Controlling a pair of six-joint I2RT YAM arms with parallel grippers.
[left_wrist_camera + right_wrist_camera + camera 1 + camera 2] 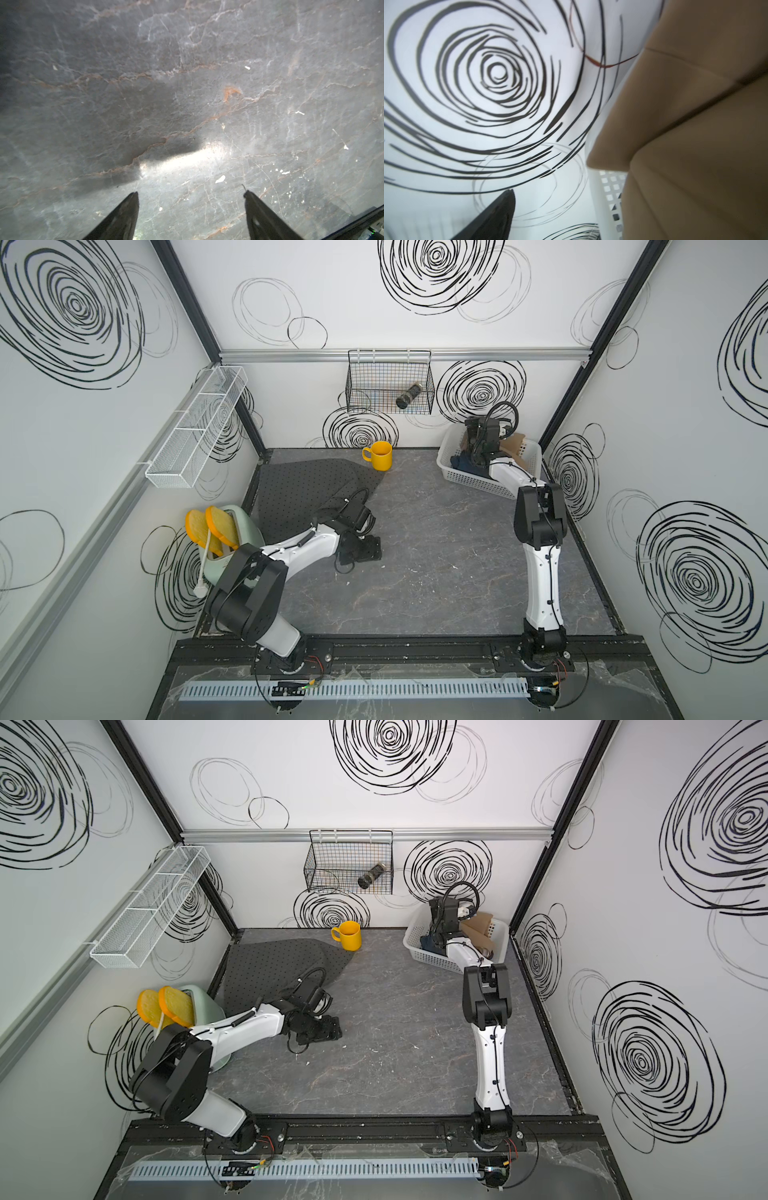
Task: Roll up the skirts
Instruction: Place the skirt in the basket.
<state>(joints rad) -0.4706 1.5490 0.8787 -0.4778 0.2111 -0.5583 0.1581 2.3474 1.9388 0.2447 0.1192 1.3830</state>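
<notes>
Bright even light, tan skirt (685,124) blurred up close.

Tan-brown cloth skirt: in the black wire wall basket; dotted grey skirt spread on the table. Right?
No. Both top views show the tan-brown cloth skirt in the white plastic basket on the table; the dotted grey skirt is spread on the table.

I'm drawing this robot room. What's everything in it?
dotted skirt: one, dark grey, table's back left
white basket: one, table's back right
tan skirt: one, in white basket
denim skirt: one, dark blue, same basket
mug: one, yellow, near dotted skirt
toaster: one, pale green, left edge
slices: two, orange, in toaster
wire basket: one, black, back wall
jar: one, dark, in wire basket
mesh shelf: one, white, left wall
left gripper: black, open over bare table
right gripper: black, inside white basket
</notes>
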